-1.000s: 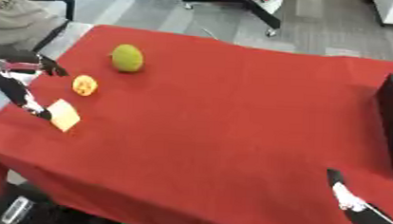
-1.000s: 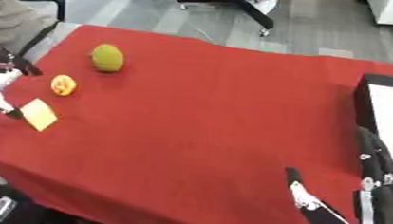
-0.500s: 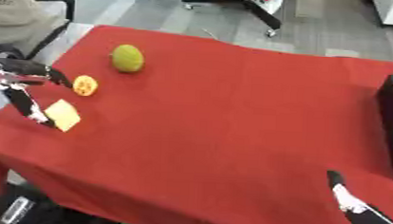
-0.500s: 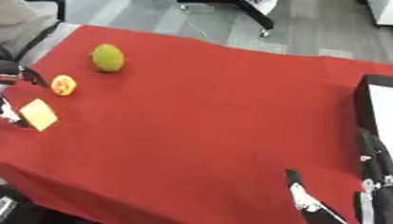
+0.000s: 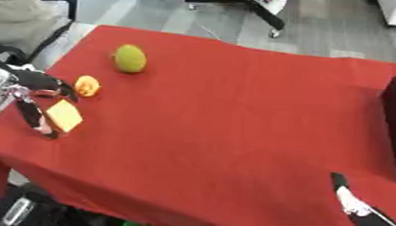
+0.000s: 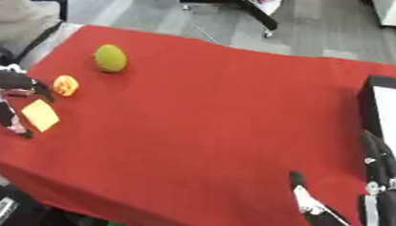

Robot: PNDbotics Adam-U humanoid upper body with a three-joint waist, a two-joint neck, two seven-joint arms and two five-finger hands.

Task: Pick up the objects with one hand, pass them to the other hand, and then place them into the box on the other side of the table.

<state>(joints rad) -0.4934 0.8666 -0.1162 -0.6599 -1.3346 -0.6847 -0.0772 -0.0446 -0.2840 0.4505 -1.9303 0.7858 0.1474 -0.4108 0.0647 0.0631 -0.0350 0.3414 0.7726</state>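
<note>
Left eye view: left robot hand (image 5: 22, 95) at 9 o'clock, fingers spread wide around yellow block (image 5: 65, 116), not lifted. Orange piece (image 5: 87, 86) and green fruit (image 5: 130, 58) wait on red tabletop (image 5: 234, 116).

Right eye view: right robot hand (image 6: 378, 190) idle, relaxed at 4 o'clock; box (image 6: 387, 116) at 3 o'clock looks empty. Nothing passed yet.

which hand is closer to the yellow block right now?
Left. The left hand is right beside the yellow block at the table's left edge, its fingers on either side of it. The right hand sits idle at the lower right, far across the red table.
</note>
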